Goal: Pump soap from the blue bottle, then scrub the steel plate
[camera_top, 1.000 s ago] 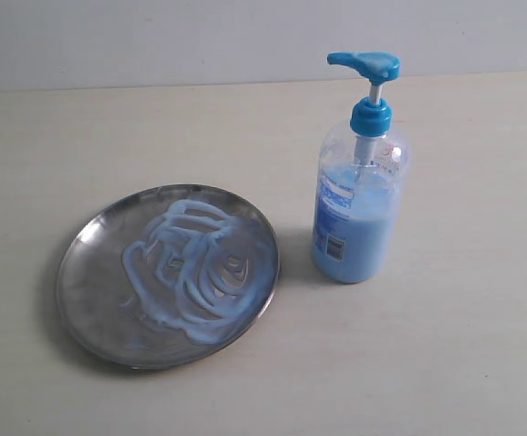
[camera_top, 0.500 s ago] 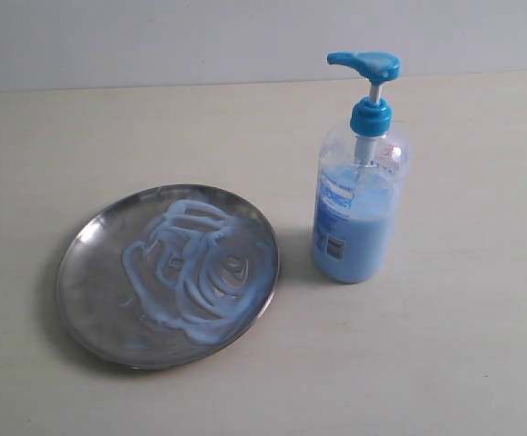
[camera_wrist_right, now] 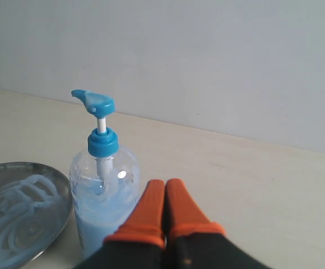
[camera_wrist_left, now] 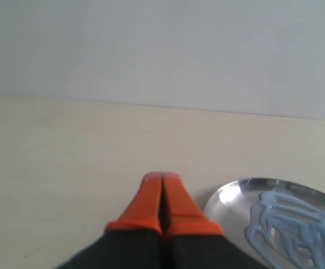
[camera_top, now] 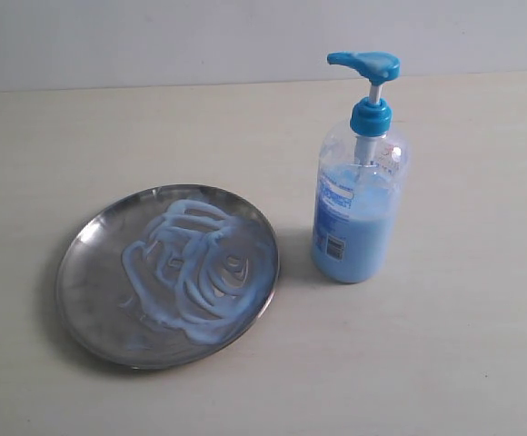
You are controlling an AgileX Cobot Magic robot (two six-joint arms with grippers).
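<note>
Plate (camera_top: pixel 84 272): lies flat on the tabletop (camera_top: pixel 445 363), left of the bottle in the exterior view, near it but apart.
Soap (camera_top: pixel 200 268): pale blue swirls smeared across the middle and bottle-side of the plate. The far-side rim is bare steel.
Bottle (camera_top: pixel 354 218): upright, partly filled with blue liquid. The pump head (camera_top: pixel 365 64) is up, its spout turned toward the plate's side.
Left tool (camera_wrist_left: pixel 162 178): clenched, orange tips pressed together on nothing. It is held back from the plate's edge, not touching it.
Right tool (camera_wrist_right: pixel 165 182): also clenched and empty, short of the bottle and clear of it.
Change: only the left arm has come lower. Plate, smears and bottle sit just as they did a second ago, and no arm enters the exterior view.
Meaning: the spread swirls suggest that pumping and scrubbing are done. The right arm looks parked and the left is moving lower, so the task is probably at or near its end.
</note>
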